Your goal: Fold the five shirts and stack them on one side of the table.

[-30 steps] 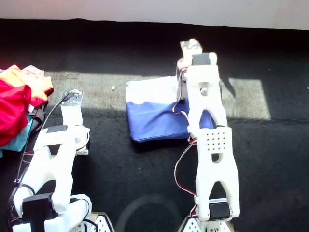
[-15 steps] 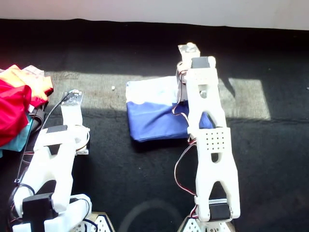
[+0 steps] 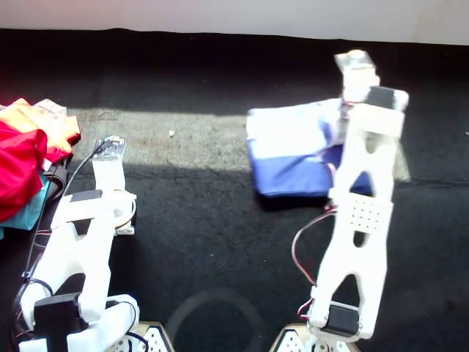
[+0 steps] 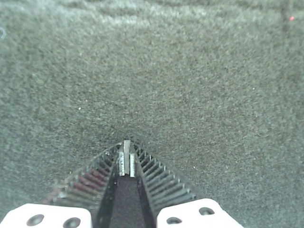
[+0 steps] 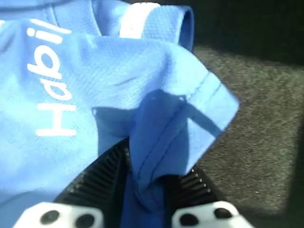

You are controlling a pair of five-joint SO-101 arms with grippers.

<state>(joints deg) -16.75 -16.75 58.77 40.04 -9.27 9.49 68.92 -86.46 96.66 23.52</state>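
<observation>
A folded blue shirt [image 3: 293, 150] lies on the dark table [image 3: 205, 242] right of centre, partly in a sunlit strip. My right gripper [image 3: 350, 110] is at its right edge, shut on the blue fabric. In the right wrist view a fold of the blue shirt [image 5: 156, 118] is pinched between my right gripper [image 5: 145, 178] fingers. A heap of unfolded shirts [image 3: 33, 154], red, orange and teal, sits at the table's left edge. My left gripper [image 3: 110, 147] rests beside that heap. In the left wrist view my left gripper [image 4: 126, 159] is shut on nothing above bare cloth.
A pale wall [image 3: 234, 15] runs along the far edge of the table. Dark bare cloth lies between the two arms and in front of the blue shirt. A cable [image 3: 80, 165] runs along the left arm.
My right arm has swung to the right, dragging the folded blue shirt with it from the table's centre toward the right. The left arm has not moved.
</observation>
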